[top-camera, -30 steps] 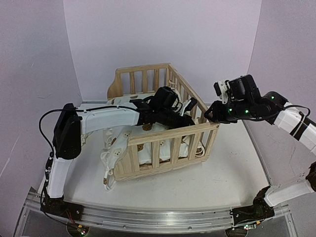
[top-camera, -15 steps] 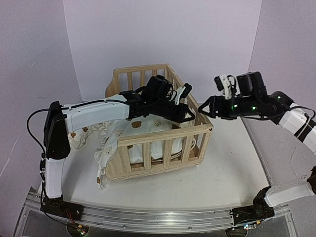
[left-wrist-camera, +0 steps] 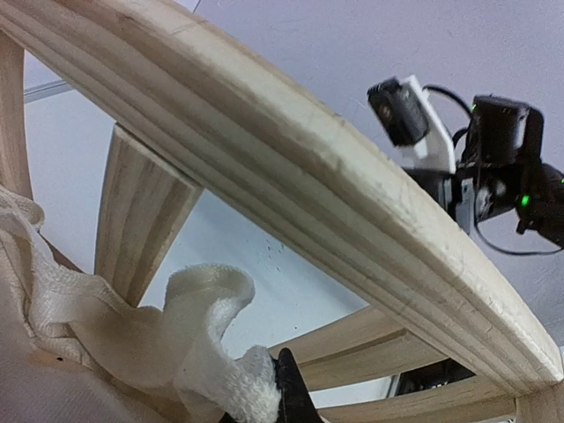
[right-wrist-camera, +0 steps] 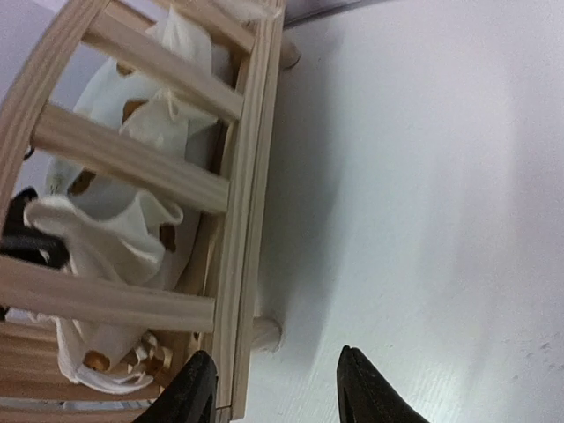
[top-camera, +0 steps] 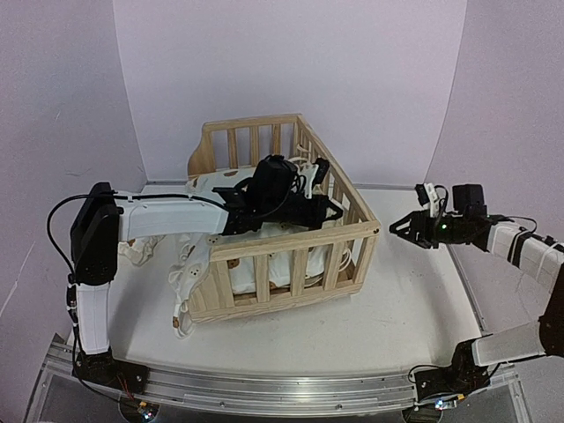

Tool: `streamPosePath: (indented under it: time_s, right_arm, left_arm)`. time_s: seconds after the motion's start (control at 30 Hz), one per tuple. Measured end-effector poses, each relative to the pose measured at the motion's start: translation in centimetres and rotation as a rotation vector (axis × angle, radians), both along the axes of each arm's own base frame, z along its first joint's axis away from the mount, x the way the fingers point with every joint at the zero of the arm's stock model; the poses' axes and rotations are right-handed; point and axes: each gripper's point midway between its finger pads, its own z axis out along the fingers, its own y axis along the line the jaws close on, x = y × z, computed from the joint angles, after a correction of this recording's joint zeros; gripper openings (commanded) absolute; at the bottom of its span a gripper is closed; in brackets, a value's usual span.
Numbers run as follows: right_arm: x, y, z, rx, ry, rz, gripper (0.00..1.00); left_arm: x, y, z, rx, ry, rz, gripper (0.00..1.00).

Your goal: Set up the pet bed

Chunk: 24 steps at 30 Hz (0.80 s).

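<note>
The left gripper (left-wrist-camera: 275, 404), only a dark fingertip showing at the bottom edge, is closed on a bunched fold of the cream cushion (left-wrist-camera: 189, 339). Directly above it, the grooved pine top rail (left-wrist-camera: 291, 167) of the pet bed sweeps across, with a slat (left-wrist-camera: 141, 211) dropping from it up and to the gripper's left. White table (left-wrist-camera: 256, 264) shows through the gap under the rail. The right arm (left-wrist-camera: 502, 159) hangs beyond the rail, up and to the right.
</note>
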Motion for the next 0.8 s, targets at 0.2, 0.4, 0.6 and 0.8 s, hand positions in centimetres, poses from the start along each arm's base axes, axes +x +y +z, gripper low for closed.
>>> streamPosePath:
  time_s: [0.2, 0.4, 0.6, 0.8]
  right_arm:
    - [-2.8, 3.7, -1.0, 0.089, -0.09, 0.279, 0.24]
    - [-5.0, 7.5, -0.4, 0.159, -0.214, 0.546, 0.24]
    - [-7.1, 10.5, -1.2, 0.181, -0.255, 0.719, 0.16]
    - [-7.3, 10.9, -0.8, 0.18, -0.31, 0.754, 0.2]
  left_arm:
    - [0.6, 1.1, 0.7, -0.068, -0.006, 0.077, 0.0]
    - [1.6, 1.7, 2.2, -0.161, -0.033, 0.156, 0.0]
    - [2.1, 1.9, 3.5, -0.233, -0.031, 0.187, 0.0]
    - [2.0, 0.9, 3.3, -0.279, 0.009, 0.161, 0.0]
